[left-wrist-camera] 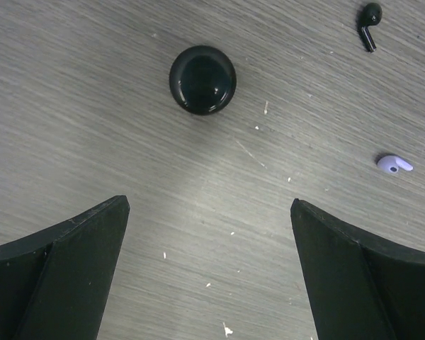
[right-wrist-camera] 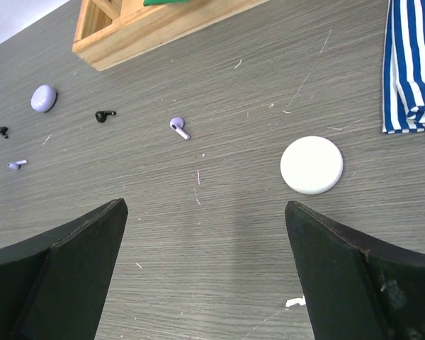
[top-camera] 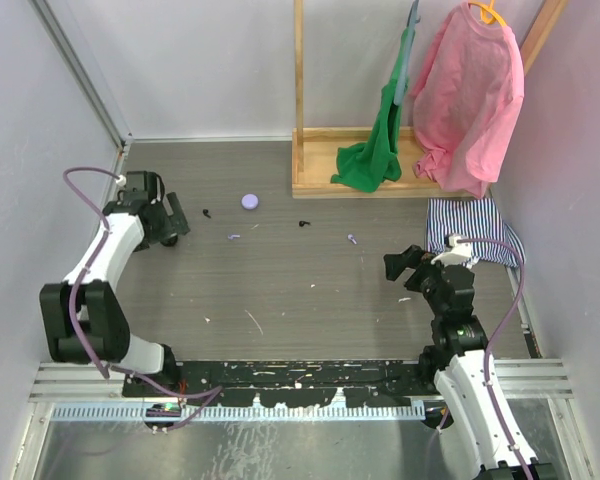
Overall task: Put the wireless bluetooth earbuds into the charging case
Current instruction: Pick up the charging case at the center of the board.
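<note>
**While both grippers gape, the earbuds lie loose on the table**

Where the left gripper (left-wrist-camera: 209, 283) hangs over the grey wood-grain table (left-wrist-camera: 92, 156), its jaws stand wide apart with nothing between them. Just ahead of it sits a black round case (left-wrist-camera: 202, 79), glossy and closed. Off to its right lie a black stemmed earbud (left-wrist-camera: 369, 25) and, nearer the arm, a lilac earbud (left-wrist-camera: 394, 164). The two are apart from each other and from the case.

The right gripper (right-wrist-camera: 205, 276) is spread just as wide and holds nothing. Ahead of it and slightly to its right rests a white round case (right-wrist-camera: 312, 164), flat on the table and closed. Beyond that, toward the middle of the table, a second lilac earbud (right-wrist-camera: 178, 127) lies on its side with its stem pointing back toward the arm. A second black earbud (right-wrist-camera: 104, 115) sits to its left. Farther left is a lilac case (right-wrist-camera: 44, 98), also shut.

All four earbuds lie bare on the tabletop, strung across its far half between the two arms. None of them touches a case.

At the back stands a wooden rack (top-camera: 320, 170). A green garment (top-camera: 375, 150) and a pink shirt (top-camera: 465, 100) hang from it and droop onto its base. A blue-and-white striped cloth (top-camera: 475, 228) lies folded just beside the right gripper, against the right wall.
</note>
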Tool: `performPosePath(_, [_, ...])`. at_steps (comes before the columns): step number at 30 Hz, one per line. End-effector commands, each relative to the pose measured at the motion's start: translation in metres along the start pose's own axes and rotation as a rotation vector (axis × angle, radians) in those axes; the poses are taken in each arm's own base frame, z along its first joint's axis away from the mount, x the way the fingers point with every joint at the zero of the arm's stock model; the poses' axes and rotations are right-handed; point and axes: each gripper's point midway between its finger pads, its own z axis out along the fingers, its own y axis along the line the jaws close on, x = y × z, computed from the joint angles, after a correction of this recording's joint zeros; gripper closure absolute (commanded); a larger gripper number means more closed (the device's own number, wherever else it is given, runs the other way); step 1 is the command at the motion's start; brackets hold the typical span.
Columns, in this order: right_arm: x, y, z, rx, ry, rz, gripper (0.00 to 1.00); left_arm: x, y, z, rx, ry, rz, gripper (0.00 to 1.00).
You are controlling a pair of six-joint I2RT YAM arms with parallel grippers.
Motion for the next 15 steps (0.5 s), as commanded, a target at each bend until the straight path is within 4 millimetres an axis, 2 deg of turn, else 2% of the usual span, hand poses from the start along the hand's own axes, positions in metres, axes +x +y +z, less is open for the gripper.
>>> performPosePath(1, [-0.011, 0.003, 0.001, -0.008, -0.049, -0.013, 0.0, -0.03, -0.013, 0.011, 0.056, -0.028, -0.033, 0.0])
performPosePath(7, [-0.012, 0.005, 0.0, -0.016, -0.054, -0.015, 0.0, -0.046, -0.003, 0.037, 0.035, 0.012, -0.033, 0.02])
performPosePath(15, [-0.012, 0.005, 0.001, -0.012, -0.054, -0.019, 0.0, -0.04, 0.002, 0.073, 0.008, 0.116, 0.015, 0.12])
